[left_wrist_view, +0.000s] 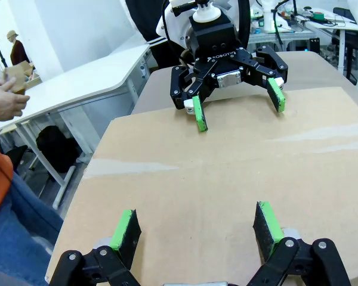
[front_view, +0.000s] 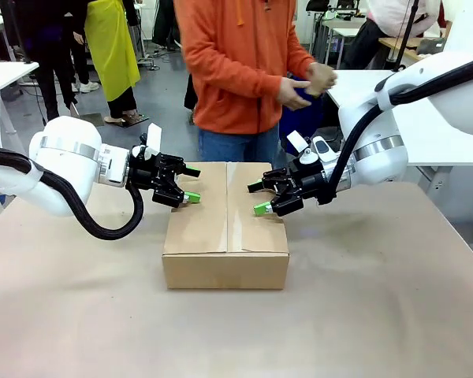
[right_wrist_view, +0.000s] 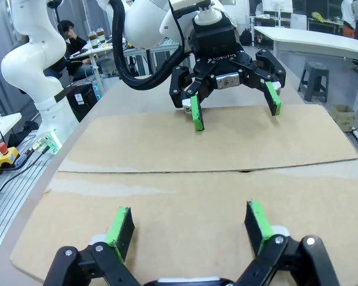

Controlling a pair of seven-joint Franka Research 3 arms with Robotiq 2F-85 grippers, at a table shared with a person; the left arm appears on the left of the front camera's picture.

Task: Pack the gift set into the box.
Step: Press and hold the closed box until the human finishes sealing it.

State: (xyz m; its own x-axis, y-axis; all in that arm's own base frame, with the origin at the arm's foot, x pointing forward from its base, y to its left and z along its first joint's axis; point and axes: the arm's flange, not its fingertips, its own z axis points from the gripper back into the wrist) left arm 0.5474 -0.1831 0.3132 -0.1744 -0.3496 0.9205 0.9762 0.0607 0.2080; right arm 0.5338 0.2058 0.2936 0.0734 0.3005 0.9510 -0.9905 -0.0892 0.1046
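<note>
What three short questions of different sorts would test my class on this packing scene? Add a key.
1. True or false: the top flaps of the box are shut.
2. Which describes the left gripper and right gripper? A) both open, over the box top from opposite sides; B) both shut on a flap; C) one resting on the table.
3. What colour top does the person behind the box wear?

Key: 1 true, the flaps lie flat and meet along a centre seam. 2 A. 3 orange.

Plain brown box (front_view: 225, 228), black end effectors with green pads (front_view: 191, 197).
</note>
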